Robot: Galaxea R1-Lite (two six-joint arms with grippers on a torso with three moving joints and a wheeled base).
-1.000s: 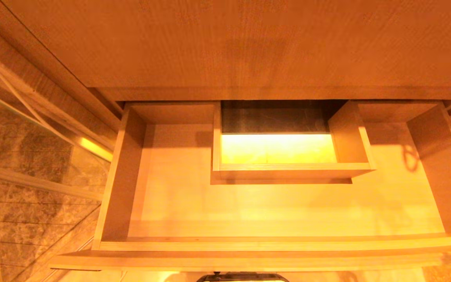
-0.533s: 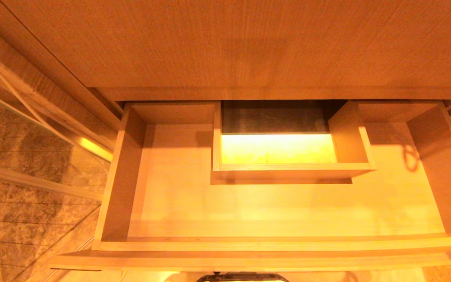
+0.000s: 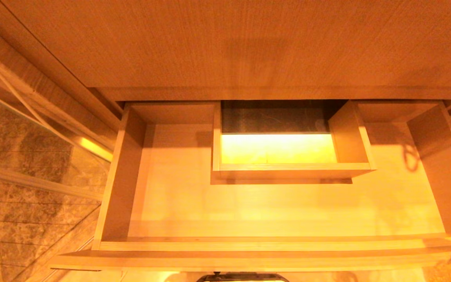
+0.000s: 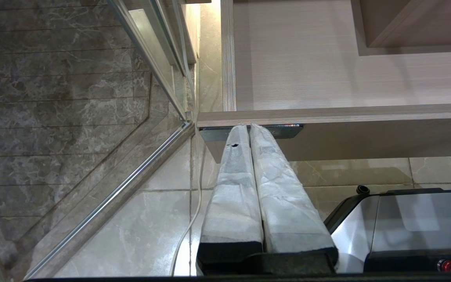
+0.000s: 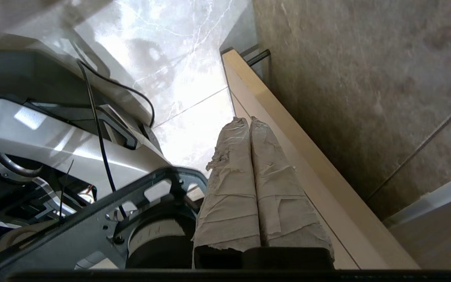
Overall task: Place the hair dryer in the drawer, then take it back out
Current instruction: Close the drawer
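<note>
The drawer (image 3: 272,244) stands pulled out, wide and shallow, in light wood grain. Its floor is bare around the boxed cut-out (image 3: 292,170) at the back. The hair dryer is out of view in every frame. My left gripper (image 4: 249,126) is shut and holds nothing. Its wrapped fingertips lie against the dark handle (image 4: 288,131) on the drawer front (image 4: 366,133). My right gripper (image 5: 249,119) is also shut and empty. It hangs low beside the wooden drawer front (image 5: 288,129), above the floor tiles.
The wooden counter top (image 3: 249,47) overhangs the drawer's back. A glass partition (image 4: 151,70) and a white cord (image 4: 194,203) stand at the drawer's left end. My own base (image 4: 405,219) sits just before the drawer front. A marble wall (image 5: 347,78) closes the right side.
A small dark shape has come into the head view's lower right corner, by the right end of the drawer front. The drawer has not moved.
</note>
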